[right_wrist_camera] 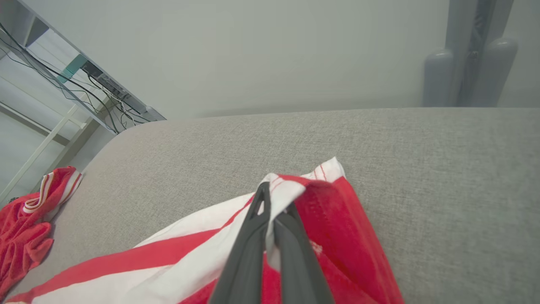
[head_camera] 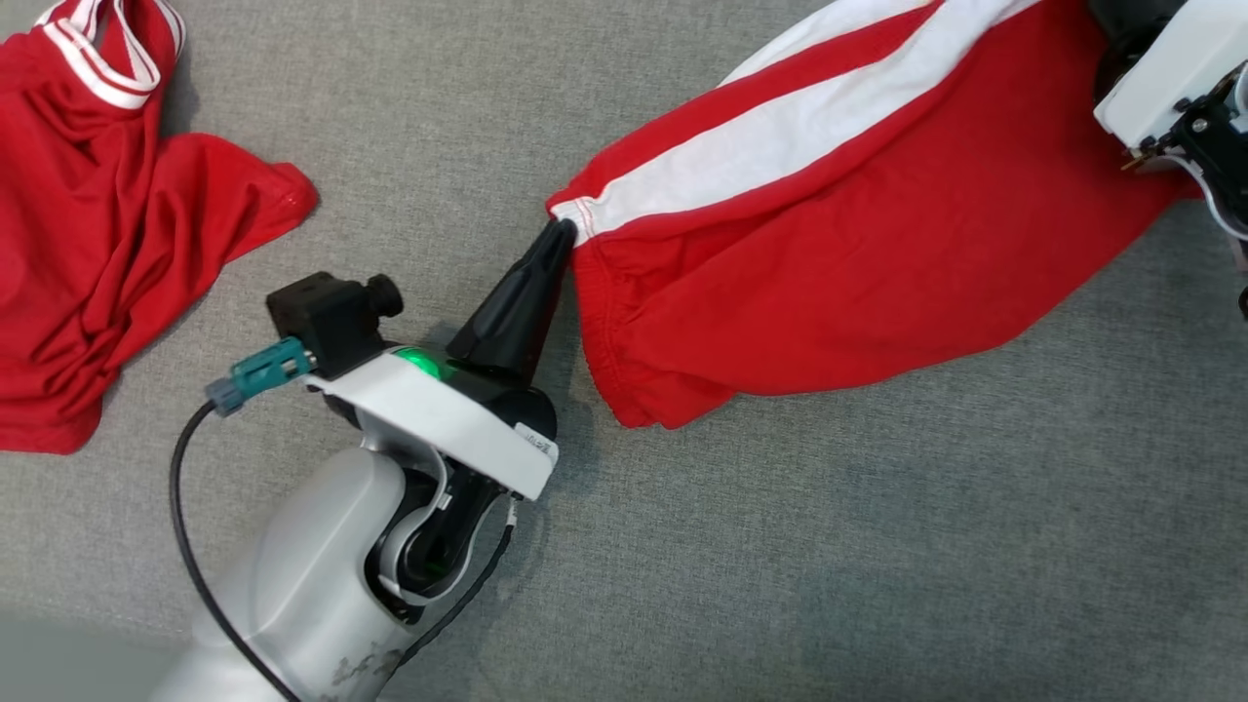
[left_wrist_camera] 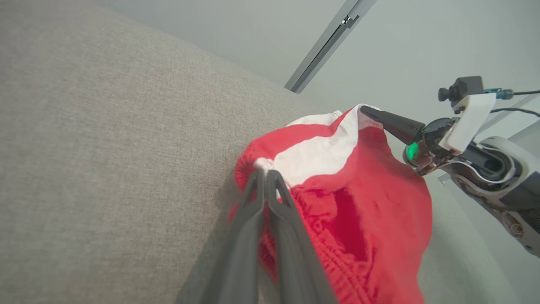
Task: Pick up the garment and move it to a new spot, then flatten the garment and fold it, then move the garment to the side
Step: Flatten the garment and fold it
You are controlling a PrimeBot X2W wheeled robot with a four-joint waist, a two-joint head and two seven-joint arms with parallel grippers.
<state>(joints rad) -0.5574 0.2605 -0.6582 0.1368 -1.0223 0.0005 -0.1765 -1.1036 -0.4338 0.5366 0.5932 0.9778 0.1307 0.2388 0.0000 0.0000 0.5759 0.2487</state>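
Observation:
The garment (head_camera: 877,244) is a pair of red shorts with a broad white side stripe. It is stretched across the grey fabric surface between my two grippers. My left gripper (head_camera: 560,232) is shut on the garment's white-striped end by the gathered waistband. Its closed fingers (left_wrist_camera: 258,198) pinch that corner in the left wrist view, with the red cloth (left_wrist_camera: 371,202) bunched behind. My right gripper (right_wrist_camera: 270,198) is shut on the white hem corner at the other end. From the left wrist camera, the right gripper (left_wrist_camera: 366,109) grips the far edge. Its fingertips are out of frame in the head view.
A second red garment with white-trimmed collar (head_camera: 107,244) lies crumpled at the far left, also as the red heap (right_wrist_camera: 25,228). The grey surface (head_camera: 877,565) extends wide in front. Its rounded far edge (right_wrist_camera: 295,116) meets a pale wall; a cable-laden shelf (right_wrist_camera: 97,80) stands beyond.

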